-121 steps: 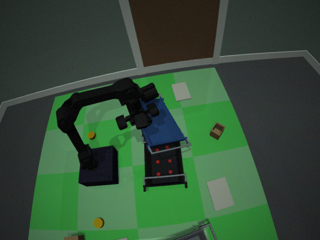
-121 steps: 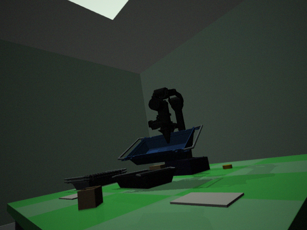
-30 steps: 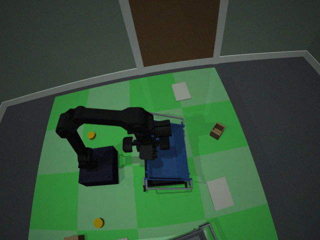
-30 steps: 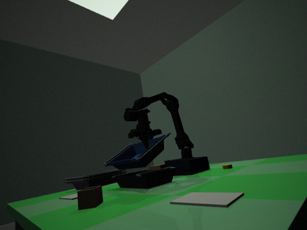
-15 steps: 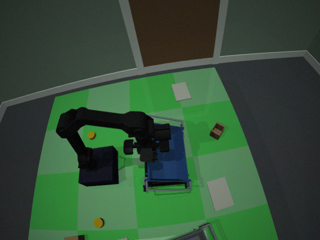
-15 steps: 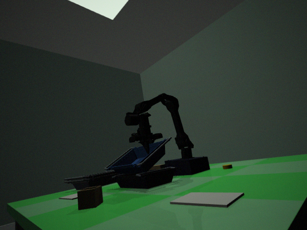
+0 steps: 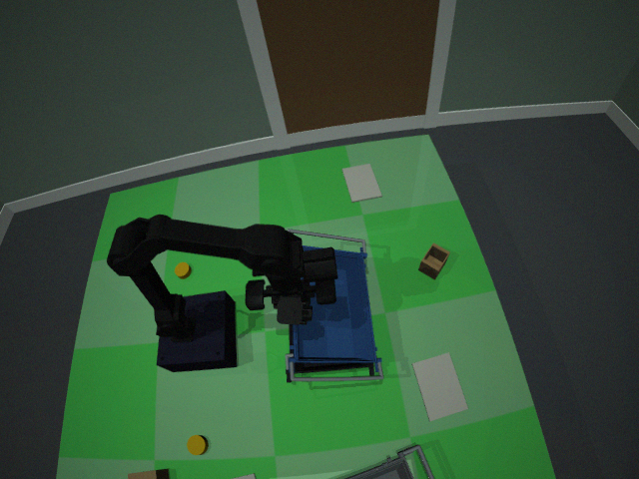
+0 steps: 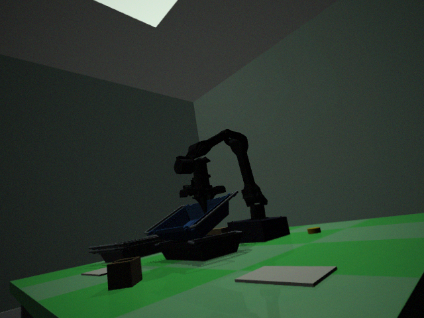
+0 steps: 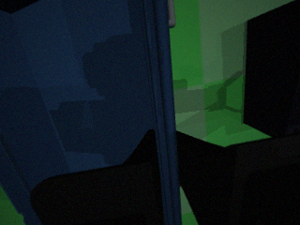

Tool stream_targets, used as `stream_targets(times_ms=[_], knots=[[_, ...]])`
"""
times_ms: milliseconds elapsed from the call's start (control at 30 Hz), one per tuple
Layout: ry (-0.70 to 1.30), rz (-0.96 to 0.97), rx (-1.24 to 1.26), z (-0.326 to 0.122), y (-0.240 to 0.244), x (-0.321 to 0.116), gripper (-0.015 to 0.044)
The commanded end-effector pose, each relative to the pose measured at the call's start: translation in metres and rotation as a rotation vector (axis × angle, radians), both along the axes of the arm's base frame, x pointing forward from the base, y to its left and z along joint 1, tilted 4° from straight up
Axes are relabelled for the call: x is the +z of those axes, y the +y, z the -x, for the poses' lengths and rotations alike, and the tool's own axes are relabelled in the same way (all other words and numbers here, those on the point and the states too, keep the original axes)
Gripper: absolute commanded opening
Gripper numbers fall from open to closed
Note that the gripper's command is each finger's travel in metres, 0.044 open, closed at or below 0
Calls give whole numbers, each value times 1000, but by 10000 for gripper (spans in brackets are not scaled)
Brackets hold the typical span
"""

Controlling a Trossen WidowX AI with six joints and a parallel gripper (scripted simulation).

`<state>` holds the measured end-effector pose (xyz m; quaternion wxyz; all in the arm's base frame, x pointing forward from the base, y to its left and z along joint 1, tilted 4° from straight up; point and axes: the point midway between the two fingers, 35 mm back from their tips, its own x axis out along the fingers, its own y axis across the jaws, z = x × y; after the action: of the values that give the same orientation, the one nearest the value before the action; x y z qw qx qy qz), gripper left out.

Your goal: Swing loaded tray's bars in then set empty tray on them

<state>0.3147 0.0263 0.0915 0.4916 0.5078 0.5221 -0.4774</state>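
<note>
Gripper (image 7: 295,329) (image 8: 205,209) (image 9: 157,133): clamped on blue tray's (image 7: 355,303) (image 8: 176,218) (image 9: 161,61) long rim | blue tray: tilted above dark tray (image 8: 202,250), far side low | handling, judged: stiff, light, prone to pivot; I favoured a mid-rim hold, levelling by support from dark tray's bars.

Dim room, grey-green walls (image 7: 129,93) (image 8: 308,136), brown panel (image 7: 350,62)

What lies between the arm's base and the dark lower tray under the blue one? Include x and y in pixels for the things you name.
In the top view, only bare green mat, shadows and part of the gripper show between the base (image 7: 199,334) (image 8: 258,229) and the dark lower tray (image 7: 329,367) (image 8: 202,250).
</note>
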Motion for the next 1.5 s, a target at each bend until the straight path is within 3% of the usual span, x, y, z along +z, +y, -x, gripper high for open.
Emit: stream_targets(times_ms=[0,1467], knots=[[-5,-3,2,3,0,-2,0],[-3,-3,2,22,2,-42,0]])
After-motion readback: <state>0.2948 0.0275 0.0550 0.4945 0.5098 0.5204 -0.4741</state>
